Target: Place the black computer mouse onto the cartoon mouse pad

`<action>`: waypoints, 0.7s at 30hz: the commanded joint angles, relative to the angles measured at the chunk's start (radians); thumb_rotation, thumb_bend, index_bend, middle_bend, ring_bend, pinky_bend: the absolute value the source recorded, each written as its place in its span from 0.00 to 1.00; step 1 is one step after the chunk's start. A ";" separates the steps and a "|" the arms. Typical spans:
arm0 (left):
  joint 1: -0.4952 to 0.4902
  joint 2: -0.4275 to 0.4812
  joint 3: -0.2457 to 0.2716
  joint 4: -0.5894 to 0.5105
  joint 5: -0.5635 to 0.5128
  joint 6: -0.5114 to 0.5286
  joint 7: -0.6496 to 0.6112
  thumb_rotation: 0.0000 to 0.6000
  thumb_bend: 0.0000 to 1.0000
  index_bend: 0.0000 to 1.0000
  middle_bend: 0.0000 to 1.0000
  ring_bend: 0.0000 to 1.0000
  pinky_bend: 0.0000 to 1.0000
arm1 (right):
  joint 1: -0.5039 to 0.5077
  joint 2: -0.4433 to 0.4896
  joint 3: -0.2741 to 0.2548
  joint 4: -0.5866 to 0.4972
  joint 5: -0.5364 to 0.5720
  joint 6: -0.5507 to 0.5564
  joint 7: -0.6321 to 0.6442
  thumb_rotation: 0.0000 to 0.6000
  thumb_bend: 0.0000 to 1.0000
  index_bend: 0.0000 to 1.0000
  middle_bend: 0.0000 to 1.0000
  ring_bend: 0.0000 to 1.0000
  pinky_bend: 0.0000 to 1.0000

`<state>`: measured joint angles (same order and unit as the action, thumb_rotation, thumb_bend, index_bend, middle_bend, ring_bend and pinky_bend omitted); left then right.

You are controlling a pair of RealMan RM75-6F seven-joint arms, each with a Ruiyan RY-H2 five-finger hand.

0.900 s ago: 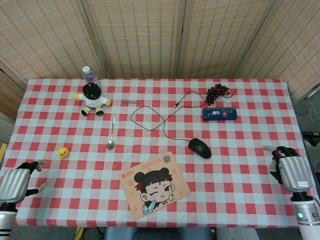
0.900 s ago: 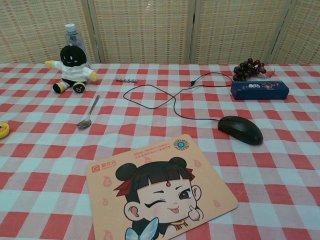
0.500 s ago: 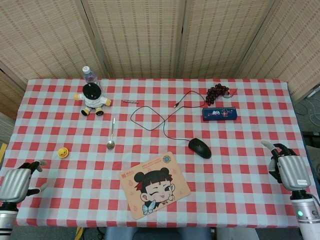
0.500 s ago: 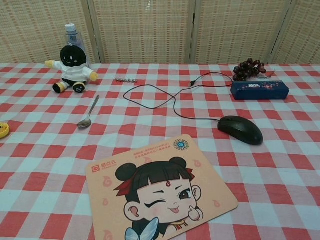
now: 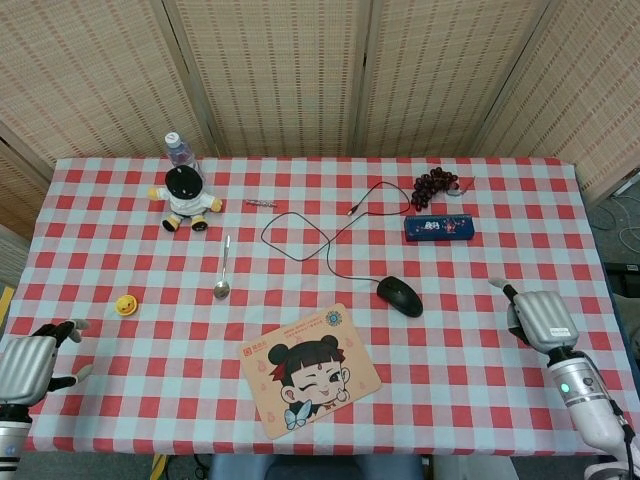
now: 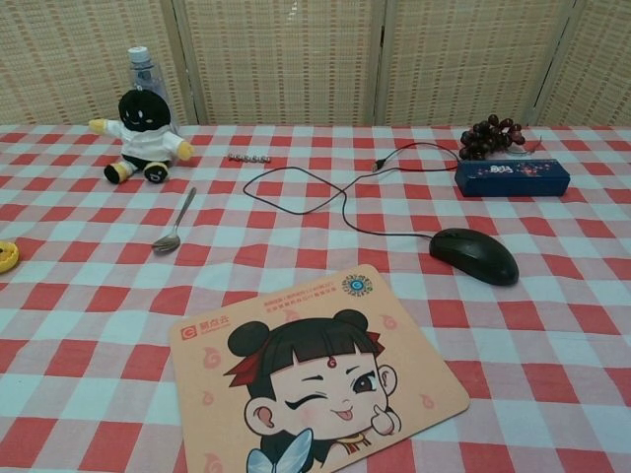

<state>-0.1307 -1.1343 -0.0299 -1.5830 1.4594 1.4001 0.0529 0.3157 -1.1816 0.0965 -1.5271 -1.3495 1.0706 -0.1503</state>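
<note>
1. The task is at the reach step: the black computer mouse (image 5: 400, 296) lies untouched on the bench (image 5: 480, 380), just beside the upper right corner of the cartoon mouse pad (image 5: 310, 369), not on it
2. The right robot hand (image 5: 538, 318) hovers near the bench's right edge, holding nothing with fingers apart; the left robot hand (image 5: 28, 363) hangs at the left edge, also holding nothing, fingers loosely apart
3. Next, I judge, the right one must travel left to the mouse and close over its body
4. Bare cloth lies between them; the cable (image 5: 330, 240) trails back toward the pencil case (image 5: 438, 228) and could drag
</note>
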 commanded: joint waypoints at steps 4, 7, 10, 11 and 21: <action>0.002 0.006 -0.002 -0.001 -0.002 0.002 -0.013 1.00 0.09 0.42 0.47 0.41 0.64 | 0.082 -0.064 0.015 0.021 0.060 -0.097 -0.070 1.00 0.90 0.19 1.00 1.00 1.00; 0.002 0.009 -0.003 -0.001 -0.004 0.002 -0.018 1.00 0.09 0.42 0.47 0.41 0.64 | 0.106 -0.092 0.015 0.038 0.071 -0.126 -0.068 1.00 0.99 0.19 1.00 1.00 1.00; 0.001 0.011 -0.004 -0.001 -0.006 0.000 -0.024 1.00 0.09 0.42 0.47 0.41 0.64 | 0.128 -0.113 0.015 0.054 0.086 -0.154 -0.075 1.00 1.00 0.20 1.00 1.00 1.00; 0.001 0.012 -0.004 -0.001 -0.006 0.000 -0.026 1.00 0.09 0.42 0.47 0.41 0.64 | 0.134 -0.120 0.015 0.060 0.092 -0.161 -0.080 1.00 1.00 0.20 1.00 1.00 1.00; -0.001 0.018 -0.006 -0.002 -0.013 -0.006 -0.038 1.00 0.09 0.42 0.47 0.41 0.64 | 0.188 -0.187 0.009 0.113 0.187 -0.227 -0.152 1.00 1.00 0.20 1.00 1.00 1.00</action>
<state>-0.1312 -1.1168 -0.0360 -1.5852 1.4469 1.3939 0.0154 0.4994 -1.3635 0.1067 -1.4187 -1.1677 0.8479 -0.2976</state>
